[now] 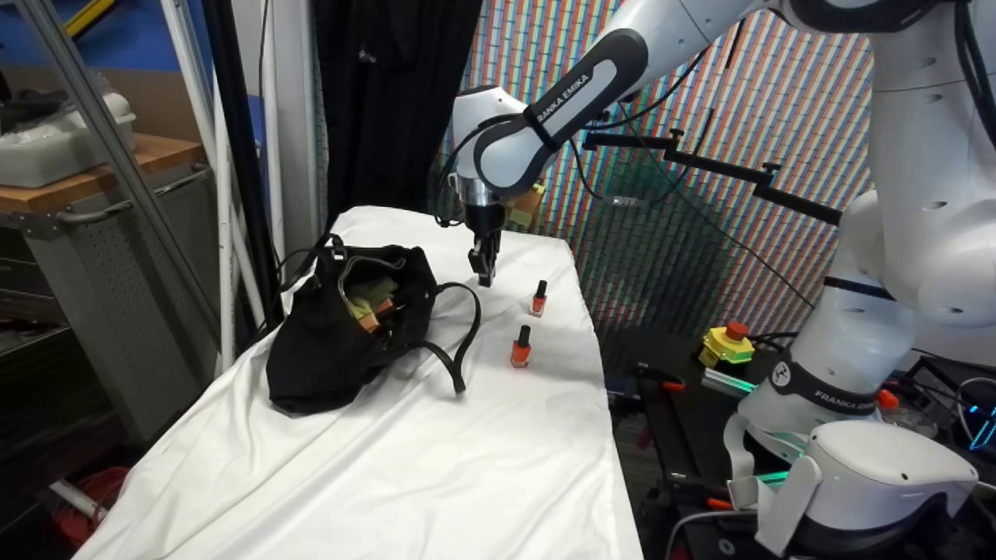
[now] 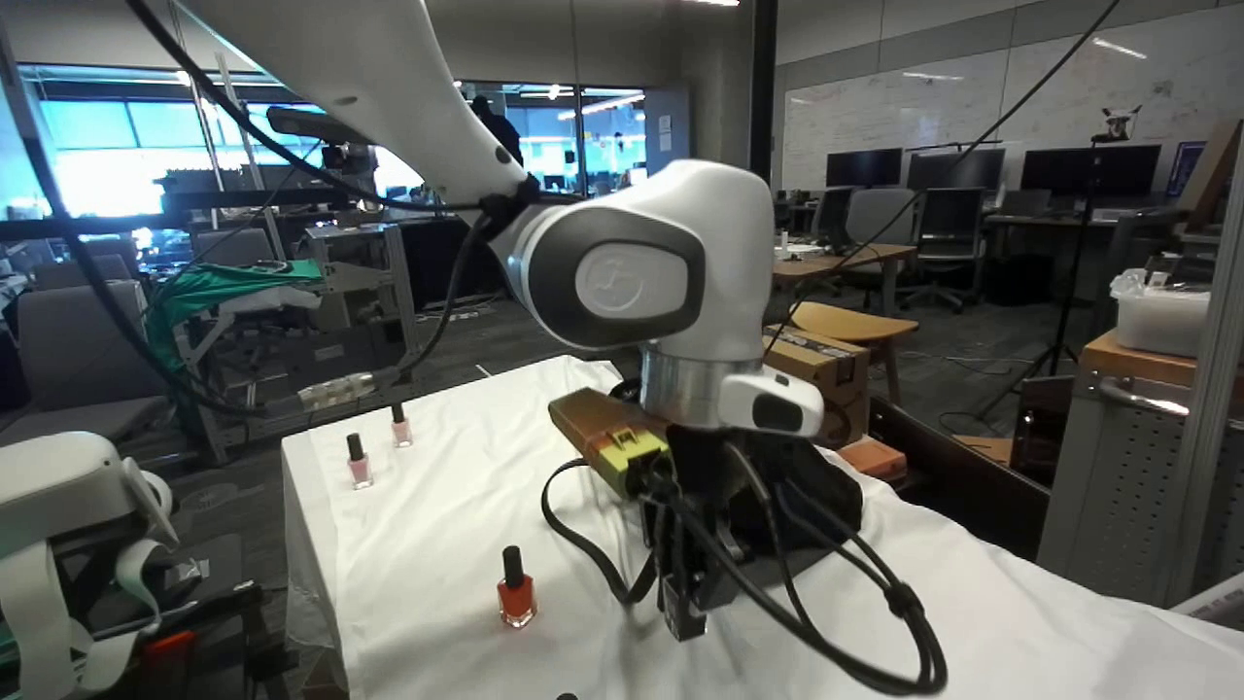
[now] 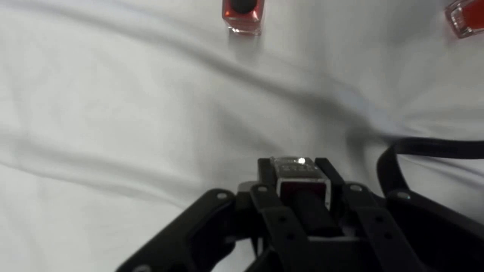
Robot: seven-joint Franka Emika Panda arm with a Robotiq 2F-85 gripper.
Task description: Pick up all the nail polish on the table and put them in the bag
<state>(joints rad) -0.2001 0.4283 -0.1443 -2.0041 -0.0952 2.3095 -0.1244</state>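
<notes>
- Gripping one nail polish bottle [image 3: 303, 190] in the gripper [image 3: 297, 173], above the white-draped table [image 1: 436, 467], near the black bag [image 1: 331, 346].
- With three more bottles [image 2: 516, 597] upright there, in an exterior view.

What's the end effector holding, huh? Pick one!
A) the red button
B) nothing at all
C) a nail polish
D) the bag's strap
C: in the wrist view, the end effector is shut on a nail polish, pinching its shiny glass from both sides.

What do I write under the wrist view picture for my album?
The gripper holds a nail polish bottle while two more bottles sit on the white cloth.
</notes>
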